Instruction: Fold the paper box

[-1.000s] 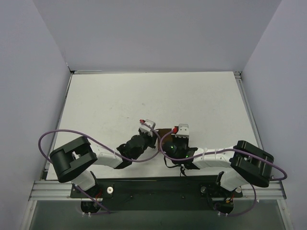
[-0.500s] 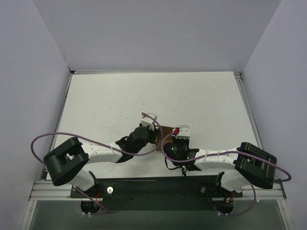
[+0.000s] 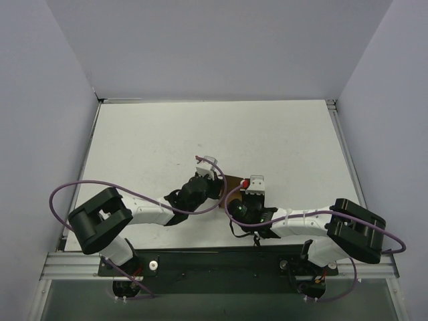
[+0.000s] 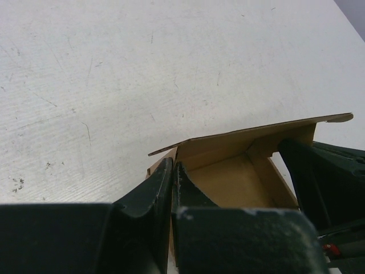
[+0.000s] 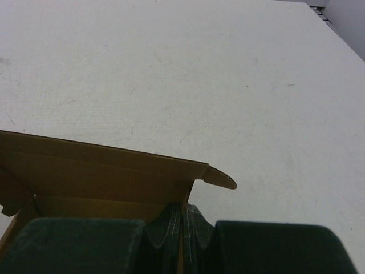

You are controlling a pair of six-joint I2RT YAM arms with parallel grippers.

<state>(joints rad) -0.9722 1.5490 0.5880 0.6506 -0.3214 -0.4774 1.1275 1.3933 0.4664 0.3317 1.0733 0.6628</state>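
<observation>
Top external view has the small brown cardboard box [image 3: 231, 182], half formed with its walls up and one flap raised, at the near middle of the white desk [image 3: 167, 134], between the two arms. The left tool [image 4: 173, 177] pinches one side wall between its dark fingers. The right tool [image 5: 183, 220] pinches the opposite wall just as tightly.

Both arms reach in low from the near edge, elbows bent outward, wrists close together near the middle. The left gripper [image 4: 173, 168] angles far and right, and the right gripper [image 5: 183, 210] points far. Each has its fingers pinched nearly together.
</observation>
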